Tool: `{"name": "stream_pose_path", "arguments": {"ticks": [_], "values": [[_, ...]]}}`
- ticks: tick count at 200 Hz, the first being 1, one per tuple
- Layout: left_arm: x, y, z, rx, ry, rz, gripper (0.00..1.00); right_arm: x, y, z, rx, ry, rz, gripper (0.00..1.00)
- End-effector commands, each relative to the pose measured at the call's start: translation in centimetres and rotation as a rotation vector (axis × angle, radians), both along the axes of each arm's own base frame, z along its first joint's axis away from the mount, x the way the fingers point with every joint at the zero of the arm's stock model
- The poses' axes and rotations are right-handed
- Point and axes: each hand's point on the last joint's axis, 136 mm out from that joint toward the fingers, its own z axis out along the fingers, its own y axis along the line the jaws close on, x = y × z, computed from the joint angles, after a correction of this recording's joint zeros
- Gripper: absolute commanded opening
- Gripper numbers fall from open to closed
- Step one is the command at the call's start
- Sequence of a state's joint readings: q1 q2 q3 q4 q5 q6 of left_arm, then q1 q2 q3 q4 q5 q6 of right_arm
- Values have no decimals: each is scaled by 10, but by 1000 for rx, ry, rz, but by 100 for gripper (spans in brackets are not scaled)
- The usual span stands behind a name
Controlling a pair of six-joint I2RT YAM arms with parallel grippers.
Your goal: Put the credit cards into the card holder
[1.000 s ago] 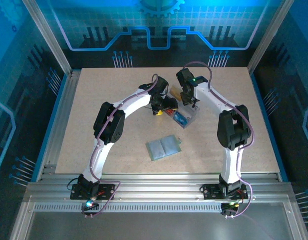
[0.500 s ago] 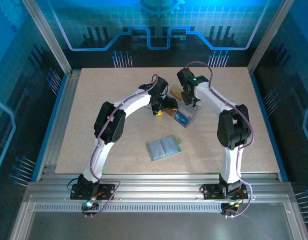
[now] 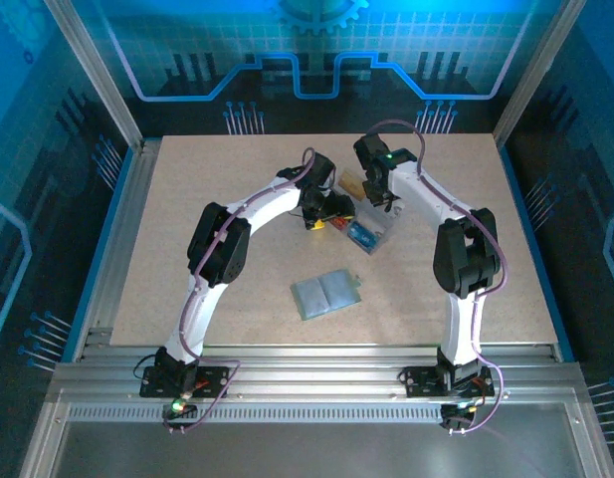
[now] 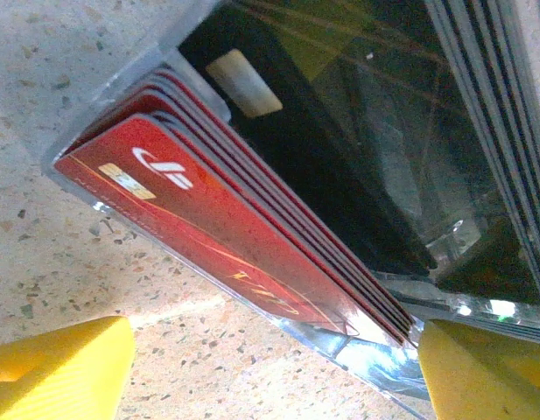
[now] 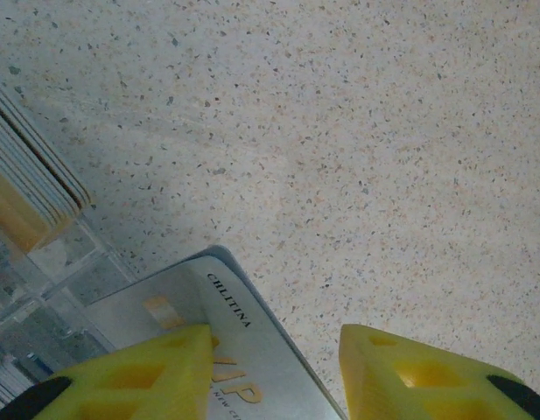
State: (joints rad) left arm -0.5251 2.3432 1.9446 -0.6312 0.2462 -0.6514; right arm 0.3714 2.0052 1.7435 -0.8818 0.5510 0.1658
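The sage-green card holder (image 3: 326,295) lies flat on the table, nearer to me than both grippers. Red credit cards (image 4: 208,227) stand stacked in a clear tray (image 4: 401,372), with black cards (image 4: 340,175) behind them. My left gripper (image 4: 270,376) is open, its yellow fingertips (image 4: 59,367) wide apart on either side of the tray's corner. My right gripper (image 5: 274,376) is open above a pale grey card (image 5: 243,350). The card lies below the fingers, and neither finger touches it. Tan cards (image 5: 16,214) stand in the tray beside it.
The clear compartmented tray (image 3: 378,231) sits at the table's middle-back between both grippers, with blue cards (image 3: 359,235) in it. Tan cards stand in its back compartment. Speckled tabletop (image 5: 340,131) stretches beyond the right gripper.
The right gripper's jaws have narrowed above the pale grey card and its wrist has shifted slightly. The left arm has stayed still.
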Motion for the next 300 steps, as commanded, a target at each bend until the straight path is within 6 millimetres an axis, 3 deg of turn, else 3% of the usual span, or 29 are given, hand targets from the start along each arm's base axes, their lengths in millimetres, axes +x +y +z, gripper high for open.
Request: {"name": "stream_pose_path", "arguments": {"ticks": [1, 68, 109, 156, 173, 204, 239, 300], "values": [[0, 10, -17, 25, 46, 21, 85, 1, -12, 19, -11, -28, -19, 40], [0, 10, -15, 19, 45, 22, 85, -3, -2, 16, 43, -13, 4, 20], [0, 10, -14, 14, 44, 22, 85, -7, 9, 16, 87, -5, 29, 14], [2, 14, 2, -22, 24, 32, 85, -12, 24, 24, 228, -7, 66, 16], [3, 18, 17, -39, 0, 35, 85, -10, 14, 29, 240, -25, 24, 29], [0, 17, 36, -69, -29, 20, 86, -9, -4, 18, 280, 16, -47, 40], [1, 10, 42, -108, -27, 10, 86, -14, 9, -4, 387, 82, -43, 41], [6, 3, 45, -127, -28, -11, 88, -38, 39, -14, 513, 145, 7, 37]]}}
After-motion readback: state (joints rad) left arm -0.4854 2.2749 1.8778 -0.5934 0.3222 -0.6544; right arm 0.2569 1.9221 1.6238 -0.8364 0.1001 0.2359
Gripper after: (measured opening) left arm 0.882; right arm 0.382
